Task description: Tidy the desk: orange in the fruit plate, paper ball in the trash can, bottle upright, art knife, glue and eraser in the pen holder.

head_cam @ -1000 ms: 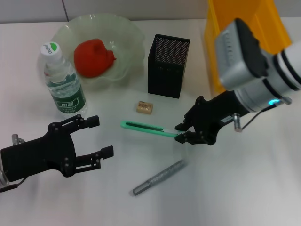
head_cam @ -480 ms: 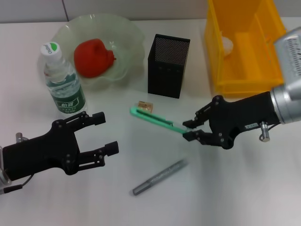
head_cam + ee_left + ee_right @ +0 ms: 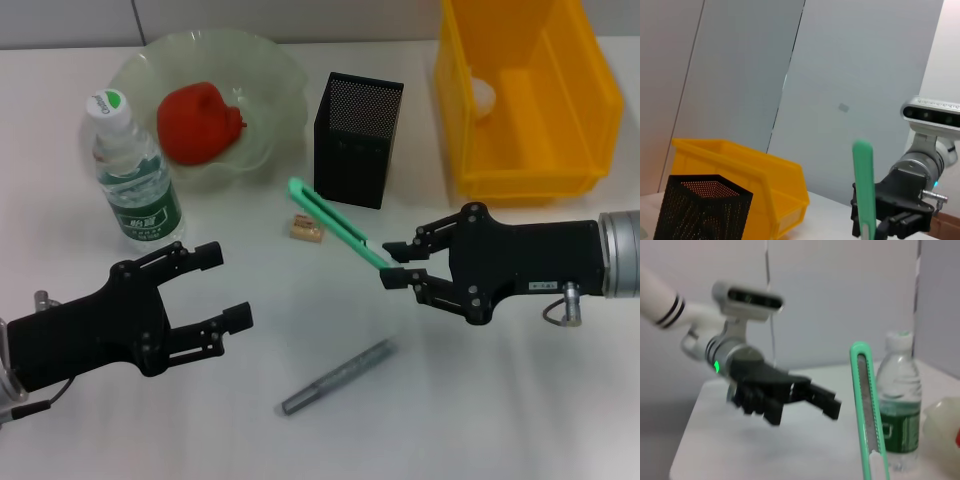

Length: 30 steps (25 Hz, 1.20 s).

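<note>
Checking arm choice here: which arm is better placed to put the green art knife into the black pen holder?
Right. The right tool is already shut on the art knife, tilted up off the table beside the pen holder. The left tool hovers open and empty over the near left of the desk, farther from the holder.

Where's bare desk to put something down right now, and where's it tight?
Free: the near right corner, beyond the glue stick and below the right gripper; also the strip between pen holder and yellow bin. Crowded: around the eraser, under the lifted art knife, and between bottle and left gripper.
</note>
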Each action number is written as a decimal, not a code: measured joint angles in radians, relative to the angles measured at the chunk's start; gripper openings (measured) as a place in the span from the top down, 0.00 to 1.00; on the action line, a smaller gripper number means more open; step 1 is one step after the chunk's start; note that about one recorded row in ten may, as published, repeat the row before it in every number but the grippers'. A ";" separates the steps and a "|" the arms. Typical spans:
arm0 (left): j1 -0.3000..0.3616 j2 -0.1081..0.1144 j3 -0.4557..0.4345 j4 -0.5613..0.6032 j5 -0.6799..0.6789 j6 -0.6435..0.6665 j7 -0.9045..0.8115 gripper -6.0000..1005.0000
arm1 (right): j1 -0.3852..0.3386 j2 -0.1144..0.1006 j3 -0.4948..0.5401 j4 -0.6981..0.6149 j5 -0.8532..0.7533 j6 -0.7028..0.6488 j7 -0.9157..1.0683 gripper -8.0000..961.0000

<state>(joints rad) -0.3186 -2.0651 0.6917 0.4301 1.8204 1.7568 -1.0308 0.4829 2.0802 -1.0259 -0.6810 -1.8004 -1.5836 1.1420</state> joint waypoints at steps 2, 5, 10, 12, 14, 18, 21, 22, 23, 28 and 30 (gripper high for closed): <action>0.003 0.000 0.000 0.000 0.000 0.002 0.011 0.16 | -0.003 0.001 0.000 0.054 0.044 0.006 -0.030 0.80; 0.007 -0.001 0.001 -0.001 0.000 0.006 0.041 0.16 | 0.005 0.002 0.000 0.149 0.101 0.037 -0.062 0.80; 0.001 -0.002 0.007 -0.002 0.001 0.000 0.106 0.16 | 0.011 0.007 -0.011 0.251 0.207 0.085 -0.238 0.80; -0.006 -0.001 0.008 -0.004 0.003 -0.009 0.125 0.16 | 0.023 0.007 -0.014 0.273 0.270 0.077 -0.339 0.80; -0.009 -0.001 0.008 -0.004 0.003 -0.011 0.125 0.16 | 0.028 0.008 -0.014 0.273 0.280 0.073 -0.368 0.80; -0.013 -0.001 0.009 -0.004 0.004 -0.015 0.133 0.16 | 0.035 0.008 -0.004 0.270 0.315 0.073 -0.579 0.80; -0.021 -0.001 0.005 -0.004 0.001 -0.014 0.128 0.16 | 0.029 0.006 -0.003 0.262 0.369 0.071 -0.700 0.80; -0.024 -0.001 0.003 -0.005 -0.001 -0.012 0.125 0.16 | 0.024 0.005 0.000 0.247 0.385 0.066 -0.717 0.80; -0.026 -0.001 0.003 -0.007 -0.003 -0.010 0.124 0.16 | 0.018 0.003 0.007 0.227 0.394 0.062 -0.721 0.80; -0.042 0.002 0.000 -0.021 -0.010 -0.013 0.122 0.16 | -0.008 0.002 0.055 0.104 0.403 0.069 -0.721 0.80; -0.043 0.002 -0.002 -0.021 -0.010 -0.017 0.132 0.16 | -0.007 0.002 0.076 0.074 0.404 0.074 -0.721 0.80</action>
<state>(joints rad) -0.3616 -2.0632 0.6901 0.4095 1.8105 1.7402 -0.8989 0.4755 2.0818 -0.9501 -0.6065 -1.3969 -1.5094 0.4209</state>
